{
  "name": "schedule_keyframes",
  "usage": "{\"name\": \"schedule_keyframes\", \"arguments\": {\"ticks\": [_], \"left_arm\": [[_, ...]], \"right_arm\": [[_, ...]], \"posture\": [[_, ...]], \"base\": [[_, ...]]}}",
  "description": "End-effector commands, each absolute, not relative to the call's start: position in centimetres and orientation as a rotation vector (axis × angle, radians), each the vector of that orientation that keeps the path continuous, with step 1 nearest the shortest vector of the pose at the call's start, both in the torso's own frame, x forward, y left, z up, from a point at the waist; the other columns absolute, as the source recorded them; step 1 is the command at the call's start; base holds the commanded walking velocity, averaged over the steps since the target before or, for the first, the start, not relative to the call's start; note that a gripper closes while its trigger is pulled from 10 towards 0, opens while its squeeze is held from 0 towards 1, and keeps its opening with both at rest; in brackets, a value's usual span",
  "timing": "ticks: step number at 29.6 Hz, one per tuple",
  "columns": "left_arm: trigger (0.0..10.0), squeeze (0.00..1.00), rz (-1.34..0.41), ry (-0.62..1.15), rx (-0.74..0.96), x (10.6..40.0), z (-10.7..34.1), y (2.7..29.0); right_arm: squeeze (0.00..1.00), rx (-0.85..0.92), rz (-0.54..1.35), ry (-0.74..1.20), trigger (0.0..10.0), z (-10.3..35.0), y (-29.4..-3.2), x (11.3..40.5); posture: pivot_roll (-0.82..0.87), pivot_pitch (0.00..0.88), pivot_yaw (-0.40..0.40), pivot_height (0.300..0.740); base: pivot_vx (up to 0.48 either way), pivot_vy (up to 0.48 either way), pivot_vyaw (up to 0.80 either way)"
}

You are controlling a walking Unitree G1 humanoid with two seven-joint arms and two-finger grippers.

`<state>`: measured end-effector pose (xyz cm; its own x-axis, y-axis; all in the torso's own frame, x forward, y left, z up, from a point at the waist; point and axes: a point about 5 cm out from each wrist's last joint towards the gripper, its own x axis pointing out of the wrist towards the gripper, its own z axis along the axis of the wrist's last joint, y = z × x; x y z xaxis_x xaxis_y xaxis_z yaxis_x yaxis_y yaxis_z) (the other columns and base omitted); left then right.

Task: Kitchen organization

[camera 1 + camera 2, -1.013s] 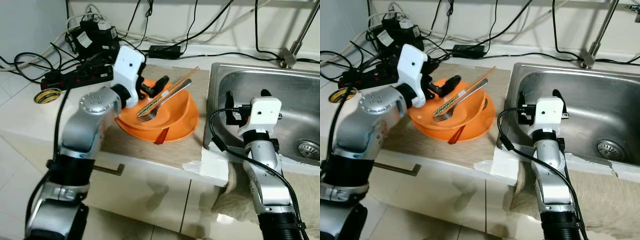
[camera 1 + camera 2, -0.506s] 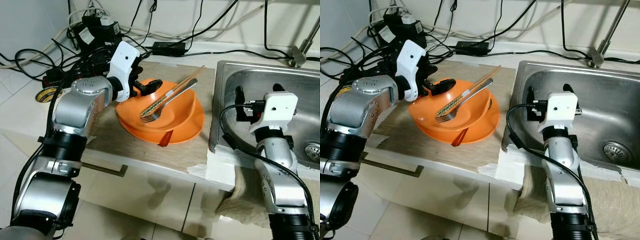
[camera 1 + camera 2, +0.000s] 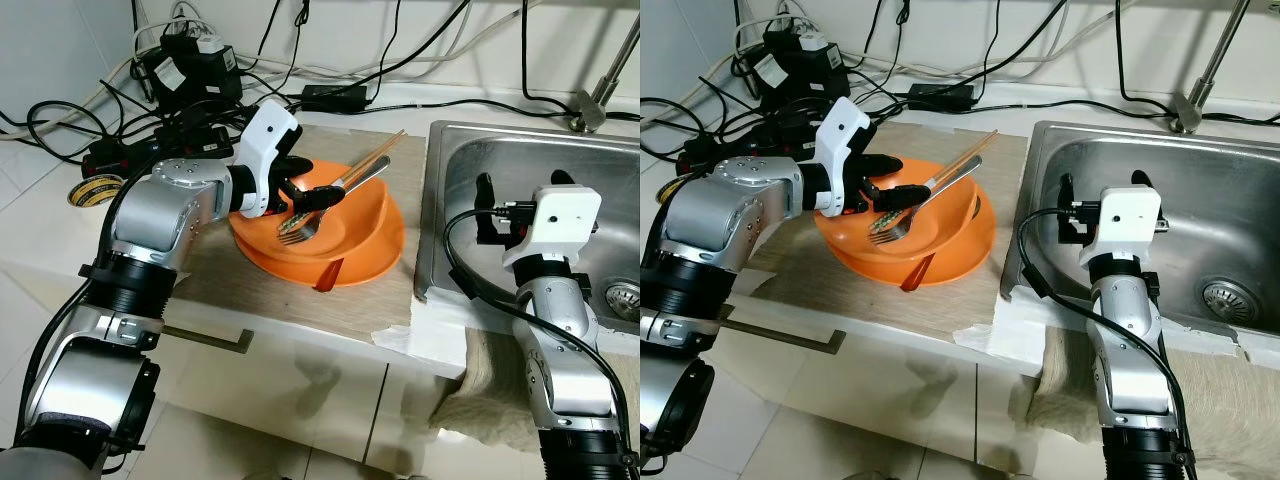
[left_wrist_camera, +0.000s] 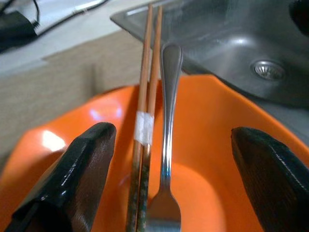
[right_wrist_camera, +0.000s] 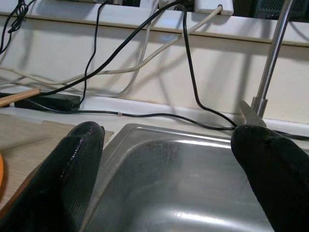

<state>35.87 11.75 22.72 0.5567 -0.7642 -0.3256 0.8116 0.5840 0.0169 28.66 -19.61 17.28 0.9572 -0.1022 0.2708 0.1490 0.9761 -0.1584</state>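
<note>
An orange bowl [image 3: 355, 235] sits on the tan mat on the counter, left of the steel sink [image 3: 610, 160]. A metal fork [image 4: 169, 111] and a pair of wooden chopsticks [image 4: 145, 96] lie across the bowl, their handles pointing toward the sink. My left gripper [image 3: 305, 185] hovers open just over the bowl's left side, one finger on each side of the fork and chopsticks, touching neither as far as I can see. My right gripper [image 3: 521, 182] is open over the sink's left half, with nothing between its fingers.
A power strip, adapters and tangled cables [image 3: 190, 75] crowd the counter behind the bowl. A roll of tape [image 3: 95, 190] lies at the far left. The faucet [image 3: 600, 85] rises behind the sink. A towel [image 3: 490, 370] hangs over the front edge under the right arm.
My left gripper has swung from the bowl's back-left rim inward over the bowl, now straddling the fork and chopsticks. The camera shifted slightly. The right arm stays over the sink.
</note>
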Motion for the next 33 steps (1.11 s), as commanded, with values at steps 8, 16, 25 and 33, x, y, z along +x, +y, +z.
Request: {"name": "schedule_keyframes", "arguments": {"ticks": [8, 16, 25, 33], "left_arm": [[10.0, 0.0, -0.918, 0.319, 0.258, 36.7, 22.4, 11.7], [10.0, 0.0, -0.903, 0.331, 0.297, 37.3, 22.0, 11.8], [10.0, 0.0, -0.898, 0.316, 0.32, 37.9, 22.0, 11.6], [10.0, 0.0, -0.908, 0.3, 0.327, 38.1, 22.0, 11.2]], "right_arm": [[0.0, -0.123, -0.041, -0.269, 10.0, 18.2, -18.6, 28.5], [0.0, -0.138, 0.237, -0.159, 10.0, 18.6, -18.4, 27.4], [0.0, -0.169, 0.441, -0.019, 10.0, 19.8, -21.3, 26.2], [0.0, -0.148, 0.536, 0.029, 10.0, 20.7, -21.7, 26.1]], "posture": [[-0.04, 0.0, 0.099, 0.74], [-0.06, 0.0, 0.106, 0.74], [-0.08, 0.0, 0.11, 0.74], [-0.08, 0.0, 0.107, 0.74]], "base": [[0.0, 0.0, 0.0], [0.0, 0.0, 0.0], [0.0, 0.0, 0.0], [0.0, 0.0, 0.0]]}}
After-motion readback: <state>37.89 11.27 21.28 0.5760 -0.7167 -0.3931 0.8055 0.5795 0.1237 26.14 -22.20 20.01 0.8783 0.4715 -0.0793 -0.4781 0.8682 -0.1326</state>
